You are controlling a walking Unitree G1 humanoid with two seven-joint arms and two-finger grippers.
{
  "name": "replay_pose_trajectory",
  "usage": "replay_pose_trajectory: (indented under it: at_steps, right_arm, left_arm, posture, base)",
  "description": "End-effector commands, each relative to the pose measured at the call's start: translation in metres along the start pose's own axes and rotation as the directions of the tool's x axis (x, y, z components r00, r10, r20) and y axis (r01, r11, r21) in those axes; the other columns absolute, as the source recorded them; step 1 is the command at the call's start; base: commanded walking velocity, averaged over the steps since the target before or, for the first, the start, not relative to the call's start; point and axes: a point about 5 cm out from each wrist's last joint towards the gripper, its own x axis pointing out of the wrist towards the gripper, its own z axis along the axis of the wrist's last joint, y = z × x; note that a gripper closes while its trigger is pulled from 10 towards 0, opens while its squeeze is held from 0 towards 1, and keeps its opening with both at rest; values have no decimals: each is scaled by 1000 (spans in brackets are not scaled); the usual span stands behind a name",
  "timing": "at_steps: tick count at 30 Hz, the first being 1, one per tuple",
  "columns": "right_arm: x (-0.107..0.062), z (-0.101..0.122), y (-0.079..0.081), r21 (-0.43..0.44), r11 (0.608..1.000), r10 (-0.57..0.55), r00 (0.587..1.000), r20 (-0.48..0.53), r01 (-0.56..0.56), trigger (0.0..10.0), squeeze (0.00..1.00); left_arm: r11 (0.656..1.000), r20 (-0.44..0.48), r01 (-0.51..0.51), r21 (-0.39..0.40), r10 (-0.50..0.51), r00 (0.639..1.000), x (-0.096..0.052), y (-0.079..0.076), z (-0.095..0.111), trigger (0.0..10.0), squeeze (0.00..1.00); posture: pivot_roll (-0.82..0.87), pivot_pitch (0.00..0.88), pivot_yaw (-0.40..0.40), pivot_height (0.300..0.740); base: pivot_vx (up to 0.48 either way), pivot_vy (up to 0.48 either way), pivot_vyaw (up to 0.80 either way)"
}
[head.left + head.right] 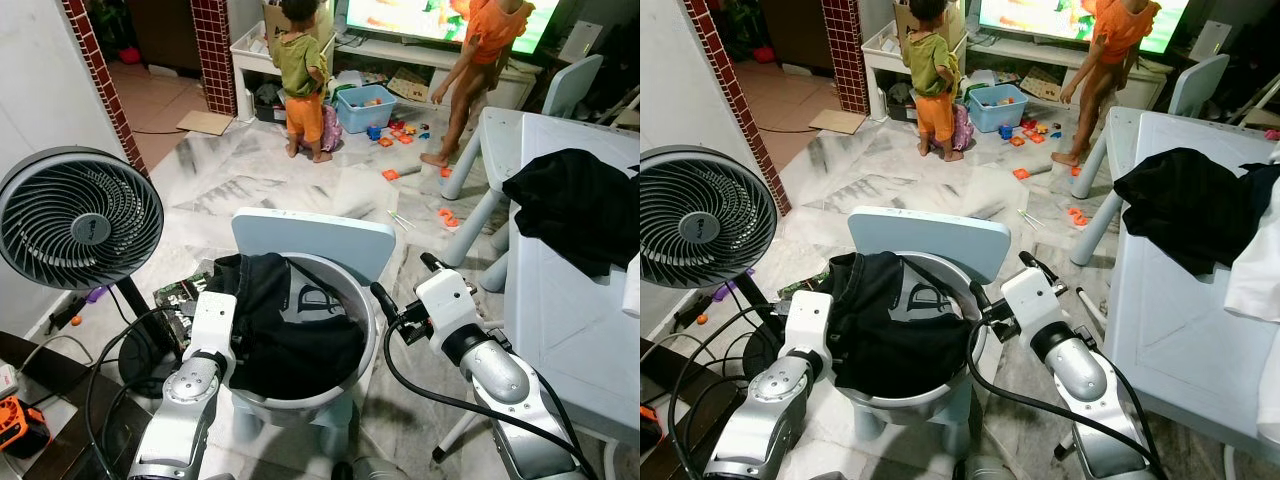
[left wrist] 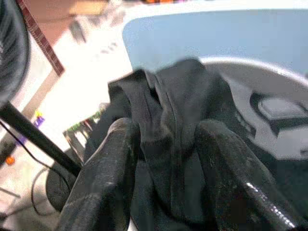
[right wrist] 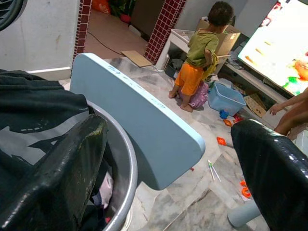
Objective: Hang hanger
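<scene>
left wrist view: the left gripper [image 2: 163, 159] is partly open around a fold of the black shirt [image 1: 270, 310] lying in the grey bowl [image 1: 362, 330] on a blue chair [image 1: 320, 240]. the right gripper [image 1: 405, 285] is spread wide, just beside the bowl's rim. i can't see a hanger. a fan [image 1: 75, 220] stands near the left arm.

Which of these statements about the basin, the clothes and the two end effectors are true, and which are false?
1. The left end effector has black cloth between its fingers. True.
2. The grey basin stands on the floor. False: it sits on a light blue chair.
3. The right end effector is shut on the basin rim. False: it is open, beside the rim.
4. A black garment lies on the light blue table. True.
5. The fan stands at the robot's right. False: it is at its left.
</scene>
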Motion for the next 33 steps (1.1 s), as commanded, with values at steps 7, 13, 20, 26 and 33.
replay_pose_trajectory:
  at_steps: [7, 13, 20, 26, 33]
  right_arm:
    - [2, 0, 3, -11, 1000, 18, 1000, 2, -17, 10000, 0]
    - [-1, -1, 1, -5, 999, 33, 999, -6, -34, 10000, 0]
    - [-4, -2, 2, 1, 999, 54, 998, -15, -54, 10000, 0]
    - [-4, -3, 5, 1, 998, 64, 998, -16, -64, 10000, 0]
    - [-2, -1, 4, -3, 998, 69, 998, -9, -69, 10000, 0]
  left_arm:
    - [999, -154, 22, -29, -26, 988, -5, 0, -27, 10000, 0]
    - [998, -176, 12, -67, -24, 984, 1, -2, -27, 10000, 0]
    - [997, -186, 19, -72, -32, 982, 9, 0, -28, 10000, 0]
    - [997, -185, 18, -72, -31, 982, 15, 1, -26, 10000, 0]
    - [997, -183, 47, -61, -57, 981, 32, -2, -21, 10000, 0]
  posture:
    - [-70, 0, -56, 740]
    - [-70, 0, -56, 740]
    - [-90, 0, -52, 740]
    - [-92, 0, -51, 740]
    - [-103, 0, -47, 740]
  base:
    - [0, 0, 0]
    - [0, 0, 0]
    - [0, 0, 0]
    - [0, 0, 0]
    - [0, 0, 0]
